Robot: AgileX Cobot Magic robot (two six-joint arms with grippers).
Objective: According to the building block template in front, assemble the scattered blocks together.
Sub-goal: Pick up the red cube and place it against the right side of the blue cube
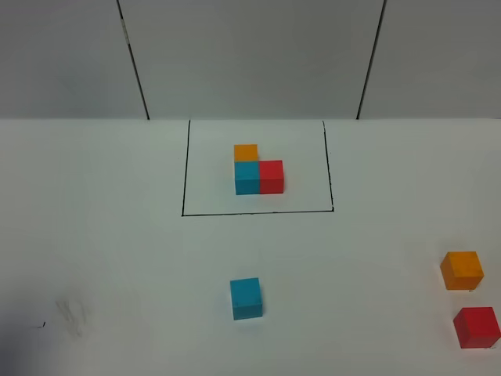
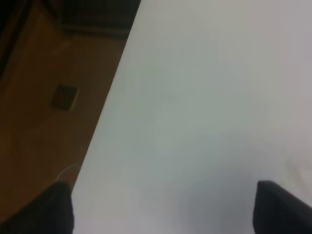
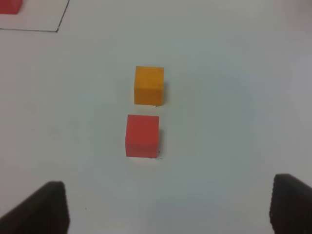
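Note:
The building block template (image 1: 258, 173) is an orange, cyan and red L-shaped trio inside a thin black outline (image 1: 258, 212) at the back middle of the table. The scattered blocks lie nearer the front: a cyan cube (image 1: 246, 298) in the middle, an orange cube (image 1: 462, 270) and a red cube (image 1: 477, 327) at the far right. Neither gripper shows in the exterior view. My right gripper (image 3: 165, 209) is open, short of the red cube (image 3: 142, 135), with the orange cube (image 3: 149, 85) beyond it. My left gripper (image 2: 168, 214) is open over bare white table, nothing between its fingers.
The left wrist view shows the table's edge (image 2: 105, 122) with brown floor (image 2: 44, 122) beyond it. A grey wall with dark seams (image 1: 133, 63) closes off the back. A faint smudge (image 1: 70, 317) marks the table at the front left.

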